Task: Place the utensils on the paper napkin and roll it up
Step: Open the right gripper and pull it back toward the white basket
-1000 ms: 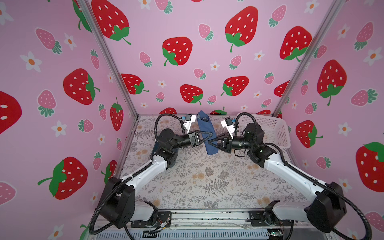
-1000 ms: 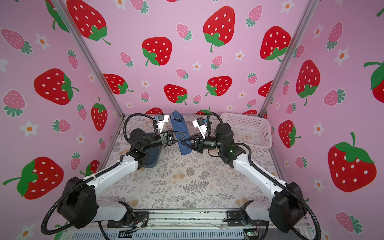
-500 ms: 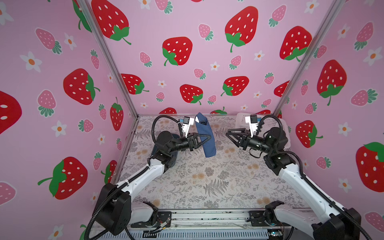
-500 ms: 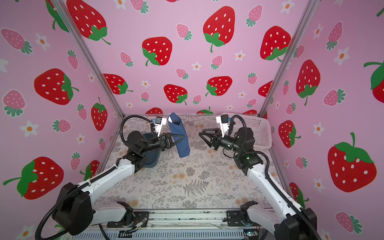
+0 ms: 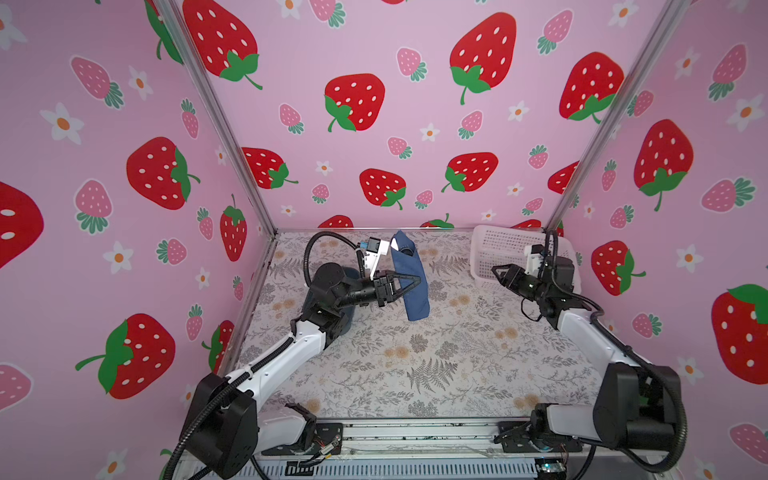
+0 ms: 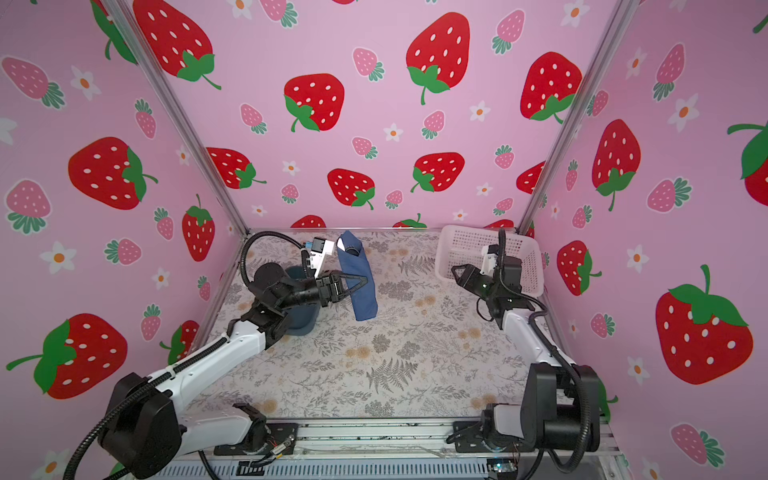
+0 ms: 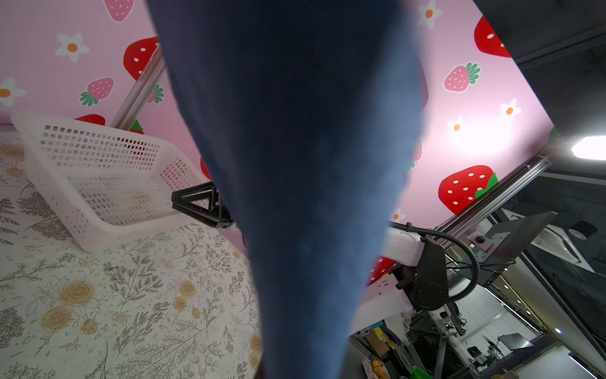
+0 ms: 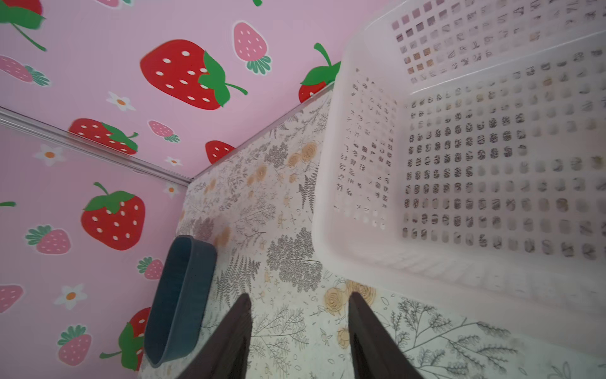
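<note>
The paper napkin [image 5: 409,286] [image 6: 358,286] is a rolled dark navy bundle held up off the table, its long axis tilted, one end toward the back wall. My left gripper [image 5: 419,279] [image 6: 365,282] is shut on its middle from the left. In the left wrist view the napkin [image 7: 305,164] fills the centre and hides the jaws. The utensils are hidden; the roll covers whatever is inside. My right gripper [image 5: 496,270] [image 6: 455,270] [image 8: 298,298] stands open and empty at the right, just in front of the basket, well apart from the napkin.
A white perforated basket [image 5: 511,249] [image 6: 469,245] [image 7: 98,183] [image 8: 459,164] sits in the back right corner. A dark teal tub [image 6: 301,326] [image 8: 180,295] stands at the left, partly behind my left arm. A floral cloth [image 5: 415,374] covers the table.
My right gripper has let go of the napkin roll, opened, and drawn back to the right beside the basket. My left gripper stays shut on the roll, in about the same place.
</note>
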{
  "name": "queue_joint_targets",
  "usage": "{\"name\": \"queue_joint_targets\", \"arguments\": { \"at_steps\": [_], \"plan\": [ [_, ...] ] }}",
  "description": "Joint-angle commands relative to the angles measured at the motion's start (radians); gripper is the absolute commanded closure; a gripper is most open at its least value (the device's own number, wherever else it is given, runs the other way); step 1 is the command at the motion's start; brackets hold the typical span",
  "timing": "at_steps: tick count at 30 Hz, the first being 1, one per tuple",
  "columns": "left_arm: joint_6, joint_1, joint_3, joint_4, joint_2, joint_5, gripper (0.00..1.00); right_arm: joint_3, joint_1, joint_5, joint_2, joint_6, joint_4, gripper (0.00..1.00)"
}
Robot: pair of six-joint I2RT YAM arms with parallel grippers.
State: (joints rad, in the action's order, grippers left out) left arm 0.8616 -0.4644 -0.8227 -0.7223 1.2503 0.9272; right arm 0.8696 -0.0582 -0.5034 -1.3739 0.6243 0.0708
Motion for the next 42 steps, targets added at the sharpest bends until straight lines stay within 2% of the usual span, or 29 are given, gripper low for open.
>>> {"name": "queue_joint_targets", "arguments": {
  "at_steps": [1,4,5,12,18,22,25,29,33,39,42],
  "plan": [
    [-0.020,0.003,0.003,-0.017,-0.043,0.009,0.92,0.094,-0.001,0.084,-0.040,-0.164,-0.121,0.49],
    [-0.031,0.002,0.005,-0.009,-0.052,0.004,0.92,0.141,-0.004,0.085,-0.106,-0.215,-0.148,0.49],
    [-0.033,0.003,0.006,-0.003,-0.055,-0.001,0.92,0.160,-0.006,0.090,-0.128,-0.230,-0.163,0.45],
    [-0.030,0.003,0.005,0.005,-0.067,-0.002,0.92,0.311,-0.046,0.135,-0.278,-0.374,-0.297,0.41],
    [-0.035,0.003,0.033,0.021,-0.102,-0.026,0.92,0.386,-0.074,0.082,-0.391,-0.413,-0.312,0.41],
    [-0.034,0.003,0.043,0.033,-0.120,-0.044,0.92,0.530,-0.107,0.021,-0.505,-0.438,-0.469,0.41],
    [-0.050,0.001,0.050,0.062,-0.136,-0.064,0.92,0.551,-0.153,0.031,-0.534,-0.467,-0.493,0.41],
    [-0.066,0.001,0.053,0.092,-0.147,-0.074,0.92,0.531,-0.209,0.067,-0.526,-0.511,-0.531,0.41],
    [-0.076,0.003,0.056,0.105,-0.144,-0.085,0.92,0.439,-0.258,0.050,-0.474,-0.546,-0.519,0.43],
    [-0.073,0.002,0.053,0.099,-0.137,-0.088,0.92,0.266,-0.388,-0.054,-0.351,-0.619,-0.532,0.46],
    [-0.075,0.003,0.049,0.105,-0.138,-0.090,0.92,0.191,-0.458,-0.125,-0.273,-0.603,-0.548,0.45]
  ]
}}
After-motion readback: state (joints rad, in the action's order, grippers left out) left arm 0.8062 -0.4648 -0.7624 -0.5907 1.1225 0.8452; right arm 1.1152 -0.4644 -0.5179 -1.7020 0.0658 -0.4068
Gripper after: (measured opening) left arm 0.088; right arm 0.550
